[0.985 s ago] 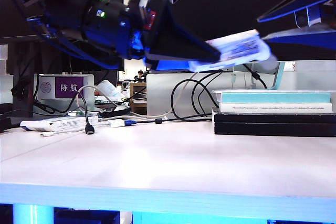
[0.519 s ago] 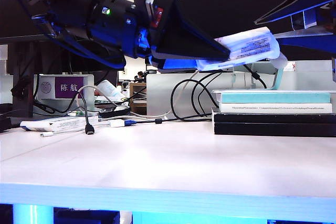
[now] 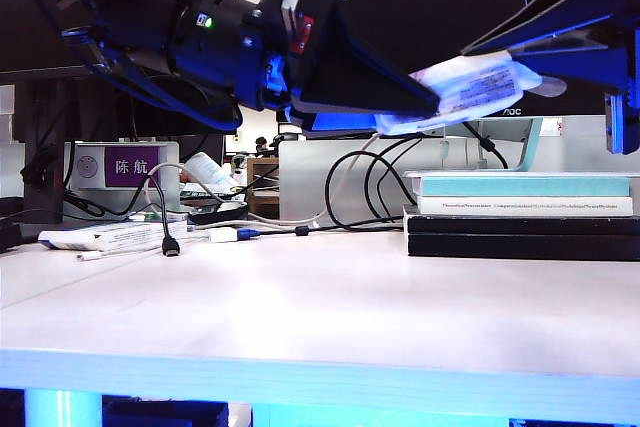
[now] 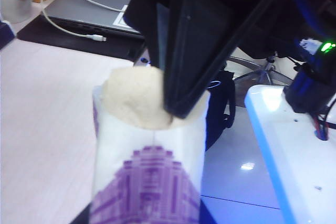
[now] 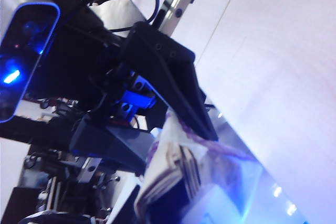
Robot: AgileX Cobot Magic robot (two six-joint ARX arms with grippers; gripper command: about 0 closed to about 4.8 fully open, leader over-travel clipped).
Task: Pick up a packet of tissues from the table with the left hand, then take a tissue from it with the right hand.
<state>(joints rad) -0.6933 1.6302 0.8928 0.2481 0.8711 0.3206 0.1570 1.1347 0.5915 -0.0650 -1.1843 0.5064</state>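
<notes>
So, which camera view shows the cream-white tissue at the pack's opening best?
The left wrist view: the cream-white tissue bulges from the white, purple-labelled soft-plastic pack, with the right claw shut on it. The exterior view shows only a small white bit past the pack; in the right wrist view I cannot make it out.

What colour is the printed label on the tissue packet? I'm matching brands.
Purple, a blocky print on the white packet of tissues; the left wrist view shows it best.
</notes>
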